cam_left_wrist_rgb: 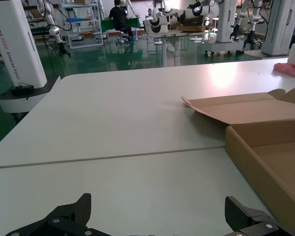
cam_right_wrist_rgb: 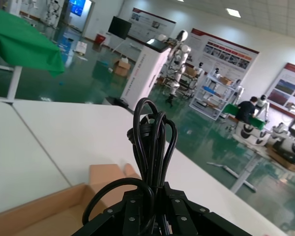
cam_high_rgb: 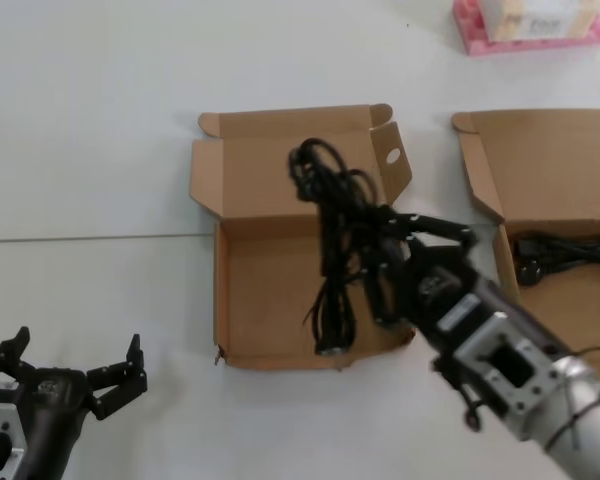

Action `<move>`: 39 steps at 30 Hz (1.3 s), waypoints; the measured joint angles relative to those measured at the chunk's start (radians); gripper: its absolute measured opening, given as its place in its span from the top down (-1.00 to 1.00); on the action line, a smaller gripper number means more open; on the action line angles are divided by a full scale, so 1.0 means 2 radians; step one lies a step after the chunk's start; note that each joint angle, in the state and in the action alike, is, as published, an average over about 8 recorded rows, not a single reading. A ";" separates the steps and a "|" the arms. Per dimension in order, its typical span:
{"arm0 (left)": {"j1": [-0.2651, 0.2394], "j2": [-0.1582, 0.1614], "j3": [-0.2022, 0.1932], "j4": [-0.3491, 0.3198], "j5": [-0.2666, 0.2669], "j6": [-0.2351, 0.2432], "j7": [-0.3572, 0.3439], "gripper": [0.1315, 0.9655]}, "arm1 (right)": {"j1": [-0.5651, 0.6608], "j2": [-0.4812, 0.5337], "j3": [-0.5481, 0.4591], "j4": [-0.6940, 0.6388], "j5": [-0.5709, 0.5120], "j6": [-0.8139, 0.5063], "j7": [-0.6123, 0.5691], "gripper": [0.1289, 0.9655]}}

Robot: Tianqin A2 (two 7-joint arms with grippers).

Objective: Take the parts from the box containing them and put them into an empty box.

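My right gripper [cam_high_rgb: 365, 245] is shut on a black coiled power cable [cam_high_rgb: 335, 235] and holds it over the empty box [cam_high_rgb: 270, 320], whose lid side flap has a round hole [cam_high_rgb: 391, 157]. The cable's loops stick out past the jaws in the right wrist view [cam_right_wrist_rgb: 150, 140]. The box containing the parts [cam_high_rgb: 540, 170] lies at the right with another black cable [cam_high_rgb: 565, 255] inside. My left gripper [cam_high_rgb: 75, 375] is open and empty, low over the table at the near left, left of the empty box [cam_left_wrist_rgb: 270, 157].
A pink tray [cam_high_rgb: 525, 35] with a white item stands at the far right edge of the white table [cam_high_rgb: 100, 180]. A seam runs across the table top.
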 joint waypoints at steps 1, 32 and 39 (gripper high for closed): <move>0.000 0.000 0.000 0.000 0.000 0.000 0.000 -1.00 | 0.000 -0.011 0.000 -0.011 -0.004 -0.003 0.000 0.78; 0.000 0.000 0.000 0.000 0.000 0.000 0.000 -1.00 | 0.002 -0.150 0.000 -0.196 -0.033 -0.051 0.000 0.69; 0.000 0.000 0.000 0.000 0.000 0.000 0.000 -1.00 | 0.002 -0.150 0.000 -0.196 -0.033 -0.051 0.000 0.54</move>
